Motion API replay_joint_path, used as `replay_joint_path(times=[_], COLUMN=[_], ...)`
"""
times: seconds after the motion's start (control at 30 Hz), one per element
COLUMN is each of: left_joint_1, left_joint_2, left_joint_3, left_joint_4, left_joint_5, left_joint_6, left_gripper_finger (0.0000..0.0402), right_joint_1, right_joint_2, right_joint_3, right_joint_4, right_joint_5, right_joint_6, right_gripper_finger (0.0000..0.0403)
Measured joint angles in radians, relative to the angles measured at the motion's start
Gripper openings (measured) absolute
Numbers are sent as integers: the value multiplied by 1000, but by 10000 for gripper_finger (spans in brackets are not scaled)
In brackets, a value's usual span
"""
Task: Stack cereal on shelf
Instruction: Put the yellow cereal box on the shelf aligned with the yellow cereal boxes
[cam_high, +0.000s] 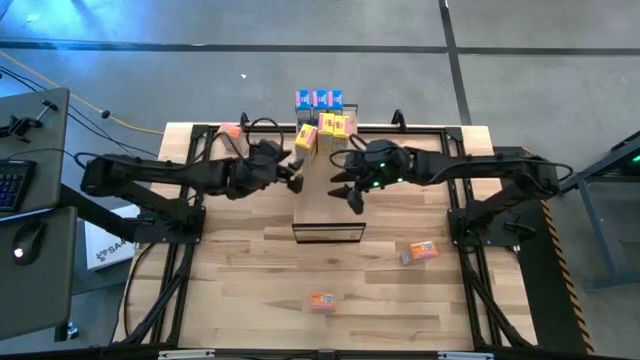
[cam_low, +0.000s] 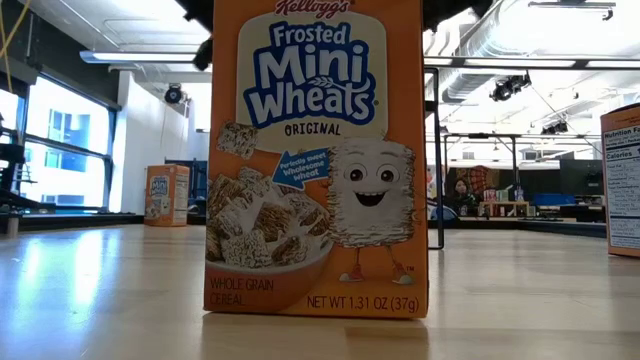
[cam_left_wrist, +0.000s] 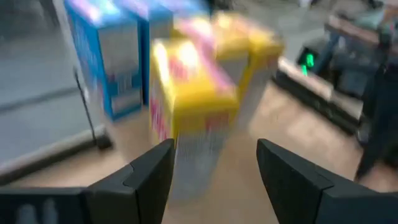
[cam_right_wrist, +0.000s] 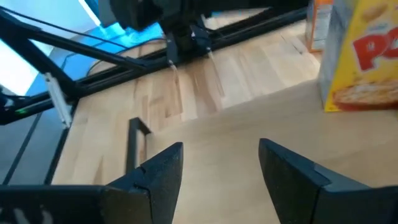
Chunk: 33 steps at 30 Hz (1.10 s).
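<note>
The shelf (cam_high: 326, 208) runs from mid-table to the far edge, light planks in a dark frame. Cereal stands on its far part: blue boxes (cam_high: 320, 98) at the far end, yellow boxes (cam_high: 336, 125) nearer, and one yellow box (cam_left_wrist: 189, 87) closest to my left gripper. My left gripper (cam_high: 298, 176) hovers open at the shelf's left side, with that yellow box just ahead of its fingers (cam_left_wrist: 214, 174). My right gripper (cam_high: 348, 192) hovers open over the shelf's right side, nothing between its fingers (cam_right_wrist: 221, 180). A yellow box (cam_right_wrist: 364, 59) stands off to one side of it.
Loose orange cereal boxes lie on the slatted table: one at the near middle (cam_high: 321, 301), one at the right (cam_high: 422, 252), one at the far left (cam_high: 230, 130). In the low view an orange box (cam_low: 318, 160) stands right before the camera. A person sits in the room beyond.
</note>
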Motion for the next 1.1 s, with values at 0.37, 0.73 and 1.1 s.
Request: replay_joint_path(times=[0.37,0.73,1.1], left_joint_1=[3,86,139], left_joint_2=[80,151,180], left_joint_3=[-90,-90,-90], left_joint_4=[210,295,360], left_joint_5=[110,128,173], left_joint_6=[-52,-44,9], left_gripper_finger=[82,6,1], right_joint_1=[-121,-233,-273], right_joint_2=[-132,-128,-128], right_joint_3=[0,0,0], right_joint_4=[-189,-204,-203], right_joint_5=[9,85,80], right_joint_6=[-30,26,16], right_gripper_finger=[71,5,5])
